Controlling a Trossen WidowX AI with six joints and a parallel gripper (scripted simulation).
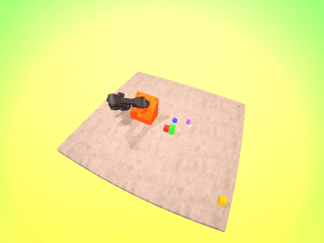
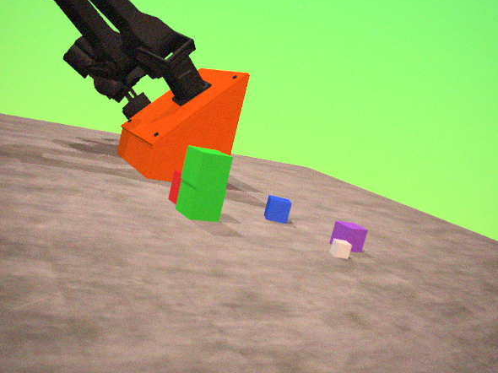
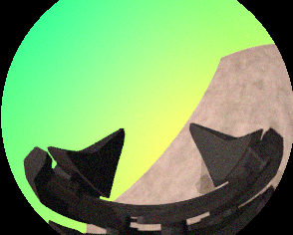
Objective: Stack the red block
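The green tower (image 1: 172, 129) stands upright on the mat, to the right of the orange base. It also shows in the exterior view (image 2: 204, 183). The red block (image 1: 166, 128) sits on the mat right beside the tower, mostly hidden behind it in the exterior view (image 2: 175, 186). My gripper (image 3: 157, 128) is open and empty, with only mat and background between its fingers. The arm (image 1: 121, 101) is folded back to the left of the orange base (image 1: 145, 108), far from both blocks.
A blue cube (image 1: 174, 120), a purple cube (image 1: 188, 121) and a small white cube (image 1: 190, 125) lie to the right of the tower. A yellow cube (image 1: 222, 200) sits near the mat's front right corner.
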